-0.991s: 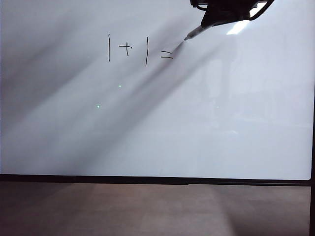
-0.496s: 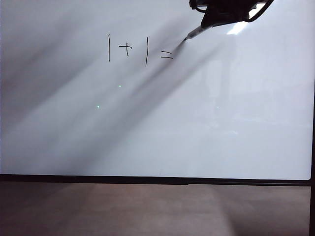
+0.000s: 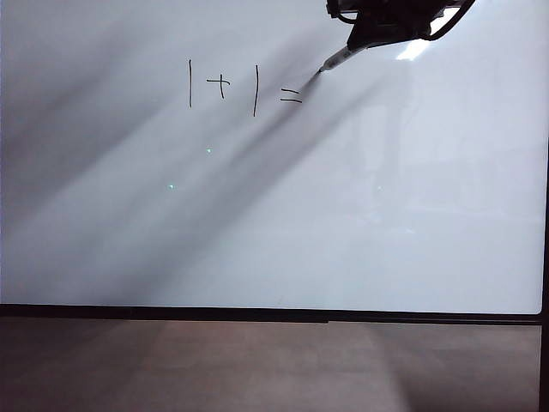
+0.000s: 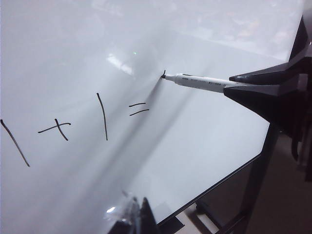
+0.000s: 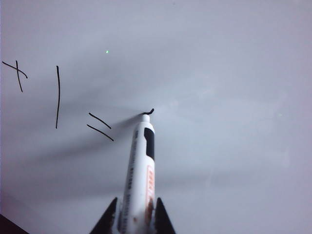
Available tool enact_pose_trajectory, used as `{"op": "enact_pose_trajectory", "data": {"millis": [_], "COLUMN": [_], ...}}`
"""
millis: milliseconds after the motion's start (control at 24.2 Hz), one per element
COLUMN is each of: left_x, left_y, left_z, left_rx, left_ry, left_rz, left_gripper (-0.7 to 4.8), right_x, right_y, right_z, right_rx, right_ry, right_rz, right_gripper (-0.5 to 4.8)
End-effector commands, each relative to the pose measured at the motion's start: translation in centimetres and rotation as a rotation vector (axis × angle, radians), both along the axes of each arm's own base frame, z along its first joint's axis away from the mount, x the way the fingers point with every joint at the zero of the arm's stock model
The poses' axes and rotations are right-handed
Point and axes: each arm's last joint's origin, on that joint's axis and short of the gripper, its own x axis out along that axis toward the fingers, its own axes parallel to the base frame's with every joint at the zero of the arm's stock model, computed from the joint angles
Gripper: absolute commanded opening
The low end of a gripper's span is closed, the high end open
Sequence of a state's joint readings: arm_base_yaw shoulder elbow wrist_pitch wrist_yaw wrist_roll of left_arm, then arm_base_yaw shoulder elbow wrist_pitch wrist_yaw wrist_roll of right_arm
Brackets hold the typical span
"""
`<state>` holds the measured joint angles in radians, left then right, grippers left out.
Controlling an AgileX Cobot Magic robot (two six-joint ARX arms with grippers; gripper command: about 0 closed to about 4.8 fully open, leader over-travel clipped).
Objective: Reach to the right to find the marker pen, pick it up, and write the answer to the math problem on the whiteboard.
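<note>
Clamping the slim white marker pen (image 5: 140,180) in my right gripper (image 5: 131,217), I press its dark tip to the large glossy whiteboard (image 3: 343,223) near its top edge, just past the equals sign of the black handwritten sum (image 3: 244,87). Only a short first hook of the answer (image 5: 148,112) is drawn; most of the figure remains. My left gripper (image 4: 134,219) hangs apart from the pen; it is shut and empty.
</note>
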<state>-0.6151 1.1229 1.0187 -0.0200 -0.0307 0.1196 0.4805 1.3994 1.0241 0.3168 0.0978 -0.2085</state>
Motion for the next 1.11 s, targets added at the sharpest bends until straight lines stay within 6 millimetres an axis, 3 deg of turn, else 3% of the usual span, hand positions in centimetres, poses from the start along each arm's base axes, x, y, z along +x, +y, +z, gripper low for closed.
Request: {"op": "enact_pose_trajectory", "data": {"millis": [41,1115], "left_x": [-0.1,-0.1], "left_y": [0.0,0.1], "left_z": [0.2,0.1], "left_rx": [-0.003,0.004], "left_ry": [-0.011,0.0], "left_rz": [-0.001,-0.001], "left_gripper": [-0.05,-0.05], "right_x": [0.0,0.5], "right_y": [-0.2,-1.4], "right_z": [0.6,0.4], "right_rx": [0.014,-0.001], "right_ry": [-0.036,-0.026], "right_rz": [-0.044,-0.196], "right_gripper": [-0.06,-0.06]}}
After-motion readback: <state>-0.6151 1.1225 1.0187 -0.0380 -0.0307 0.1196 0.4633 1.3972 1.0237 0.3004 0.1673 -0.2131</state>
